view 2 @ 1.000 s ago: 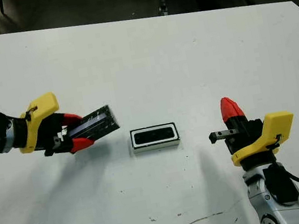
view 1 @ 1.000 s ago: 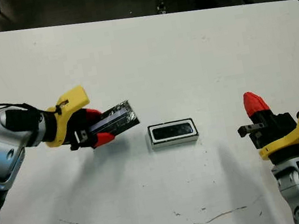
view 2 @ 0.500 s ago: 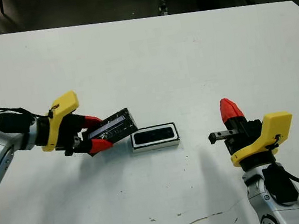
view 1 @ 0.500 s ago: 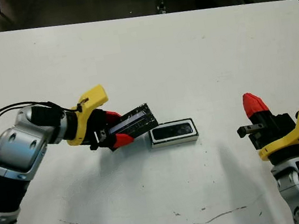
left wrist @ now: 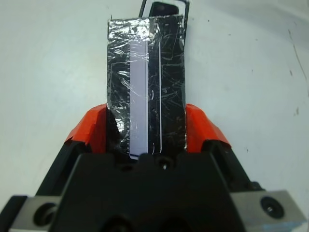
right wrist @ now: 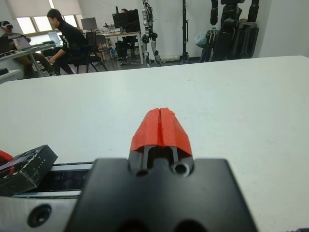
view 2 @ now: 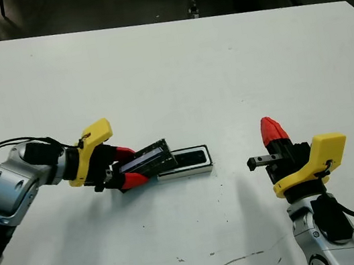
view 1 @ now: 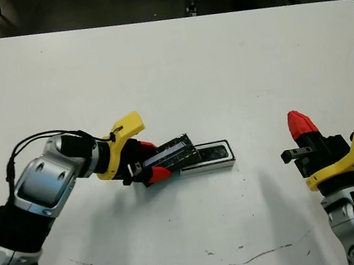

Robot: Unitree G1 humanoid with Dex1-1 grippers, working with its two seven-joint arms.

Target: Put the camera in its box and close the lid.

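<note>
Just left of centre in the head view we see our left gripper (view 1: 147,168) clamped on the lid (view 1: 172,155), its far end tilted over the left end of the box (view 1: 214,162); the camera (view 1: 212,152) lies inside the box; our right gripper (view 1: 302,126), lower right, has its fingers pressed together, holding nothing.

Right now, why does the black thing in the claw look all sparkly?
In the left wrist view the lid has a wrinkly, glossy skin that throws back light in white flecks; in the left eye view it only gleams faintly, with soft grey shadows under both arms.
</note>
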